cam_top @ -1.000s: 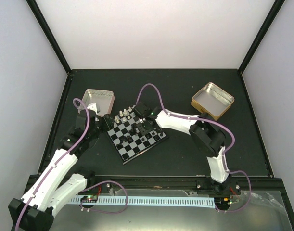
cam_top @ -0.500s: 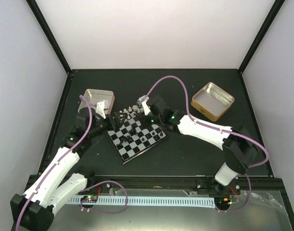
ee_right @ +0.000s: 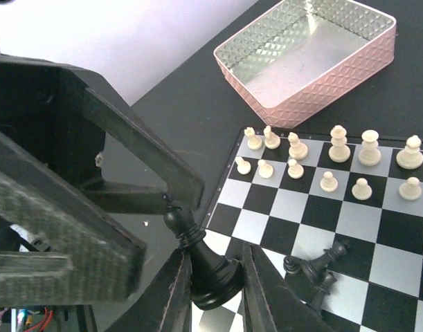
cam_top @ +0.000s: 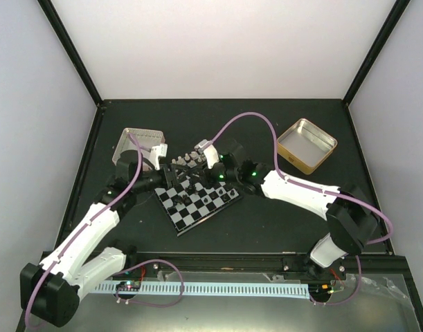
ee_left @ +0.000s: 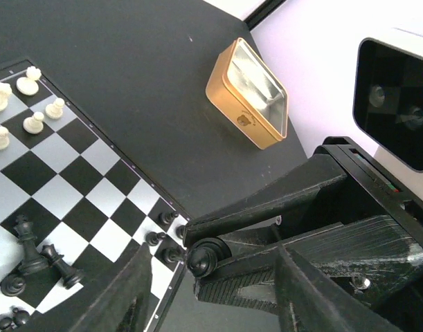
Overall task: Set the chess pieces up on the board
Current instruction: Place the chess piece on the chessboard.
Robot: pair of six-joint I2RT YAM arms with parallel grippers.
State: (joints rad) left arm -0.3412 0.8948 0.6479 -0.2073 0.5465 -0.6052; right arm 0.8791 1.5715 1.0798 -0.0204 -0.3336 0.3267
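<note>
The right claw (ee_right: 214,273) is clamped on the base of a black chess piece (ee_right: 197,249), held nearly upright over the side rim of the board (ee_right: 293,206). The left claw (ee_left: 211,280) is spread wide around it and grips nothing. Whether one of its fingers touches the piece's head is hard to tell. Pale pieces (ee_right: 339,146) line the edge nearest the pink tin (ee_right: 315,55), and toppled black ones (ee_right: 318,263) lie mid-board. Bare worktop (ee_left: 128,62) stretches to the gold tin (ee_left: 249,93).

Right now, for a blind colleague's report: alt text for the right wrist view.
The right gripper holds a black chess piece at the board's edge. Pale pieces stand along the far ranks, black ones lie toppled mid-board, an open pink tin beyond.
</note>
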